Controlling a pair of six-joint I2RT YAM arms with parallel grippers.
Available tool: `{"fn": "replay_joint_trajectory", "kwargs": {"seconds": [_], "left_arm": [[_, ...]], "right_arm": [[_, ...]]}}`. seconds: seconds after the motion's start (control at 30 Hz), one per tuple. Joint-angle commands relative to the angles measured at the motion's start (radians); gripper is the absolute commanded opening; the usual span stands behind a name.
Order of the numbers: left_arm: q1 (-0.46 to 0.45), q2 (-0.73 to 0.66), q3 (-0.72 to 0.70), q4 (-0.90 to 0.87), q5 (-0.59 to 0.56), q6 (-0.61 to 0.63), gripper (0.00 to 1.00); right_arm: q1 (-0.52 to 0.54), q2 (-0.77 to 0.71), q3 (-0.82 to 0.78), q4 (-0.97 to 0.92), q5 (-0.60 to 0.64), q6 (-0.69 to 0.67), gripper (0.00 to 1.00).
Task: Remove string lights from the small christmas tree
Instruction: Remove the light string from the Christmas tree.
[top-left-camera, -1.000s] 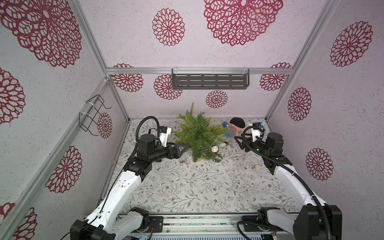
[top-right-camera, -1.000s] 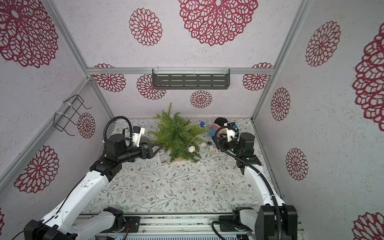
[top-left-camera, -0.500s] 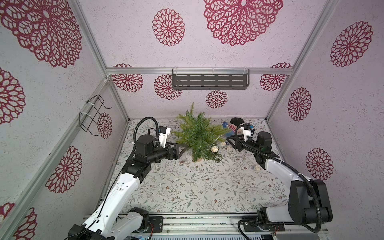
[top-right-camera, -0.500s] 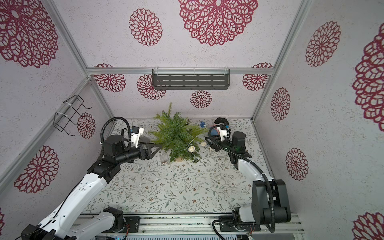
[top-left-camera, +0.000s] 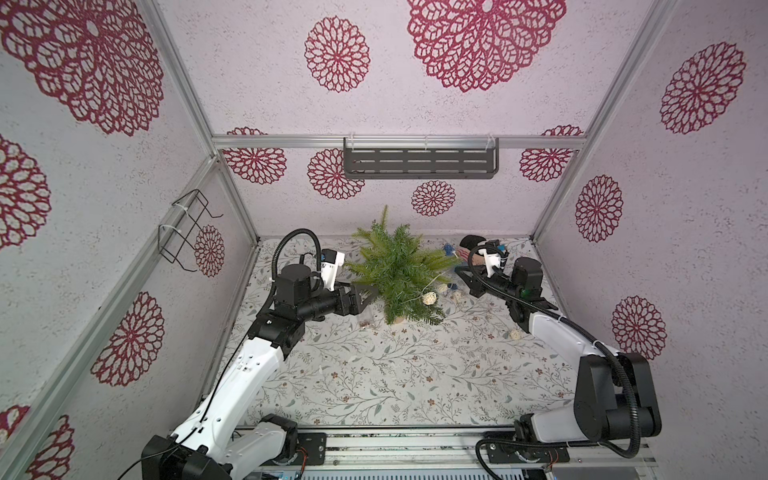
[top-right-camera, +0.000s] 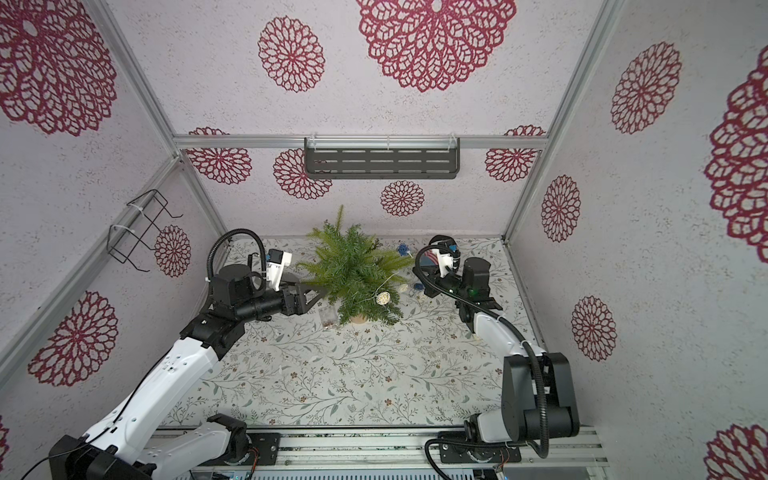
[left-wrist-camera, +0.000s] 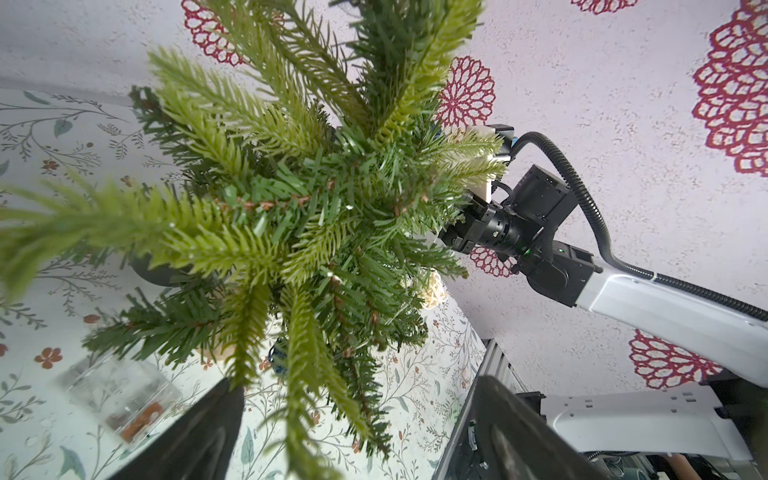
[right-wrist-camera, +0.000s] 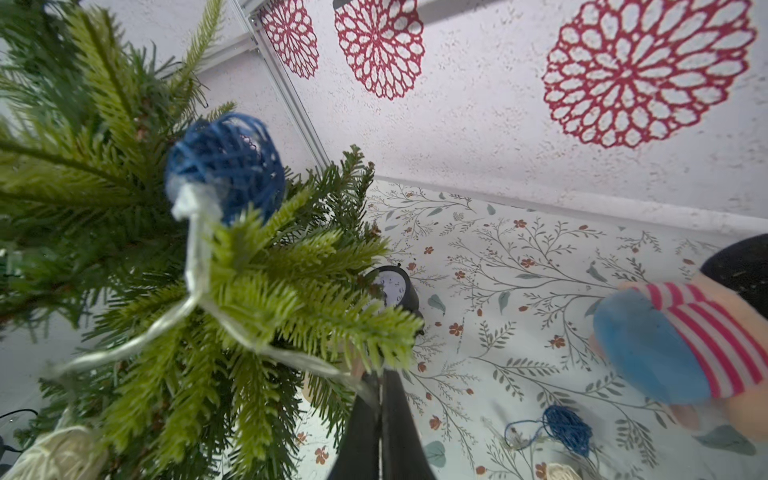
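Note:
The small christmas tree stands at the back of the floral table. The string lights run through its branches as a pale wire with a blue woven ball and a cream ball. More balls lie on the table right of the tree. A small clear box lies by the tan base. My right gripper is shut on the wire at the tree's right side. My left gripper is open at the tree's left side, branches between its fingers.
A striped plush doll lies behind my right gripper at the back right. A small black clock stands behind the tree. Another blue ball and a loose cream ball lie on the table. Walls enclose three sides.
My right gripper reached left to the tree's right side and closed on the light wire. The left arm stayed by the tree, still open.

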Motion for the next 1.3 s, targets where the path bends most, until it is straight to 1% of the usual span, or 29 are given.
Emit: {"fn": "replay_joint_trajectory", "kwargs": {"seconds": [0.0, 0.27, 0.53, 0.7, 0.83, 1.0, 1.17, 1.27], "left_arm": [[-0.007, 0.012, 0.029, 0.028, 0.013, 0.0, 0.91], [-0.01, 0.031, 0.05, 0.055, 0.015, -0.013, 0.91], [-0.015, 0.024, 0.056, 0.059, 0.018, -0.05, 0.91], [-0.015, -0.006, 0.042, 0.022, -0.024, -0.087, 0.9], [-0.016, -0.026, 0.025, 0.003, -0.038, -0.109, 0.9], [-0.018, -0.045, -0.008, -0.007, -0.082, -0.141, 0.9], [-0.017, -0.057, -0.084, 0.011, -0.14, -0.195, 0.9], [-0.018, -0.068, -0.132, 0.067, -0.141, -0.244, 0.89]], "right_arm": [[0.002, -0.087, 0.014, -0.042, 0.043, -0.049, 0.0], [0.003, -0.124, 0.129, -0.196, 0.153, -0.116, 0.0], [0.003, -0.153, 0.245, -0.305, 0.177, -0.16, 0.0], [0.004, -0.197, 0.27, -0.341, 0.185, -0.164, 0.0], [0.007, -0.223, 0.288, -0.359, 0.17, -0.16, 0.0], [0.021, -0.258, 0.315, -0.409, 0.169, -0.165, 0.0], [0.047, -0.318, 0.318, -0.453, 0.167, -0.155, 0.0], [0.076, -0.352, 0.316, -0.508, 0.181, -0.161, 0.0]]}}
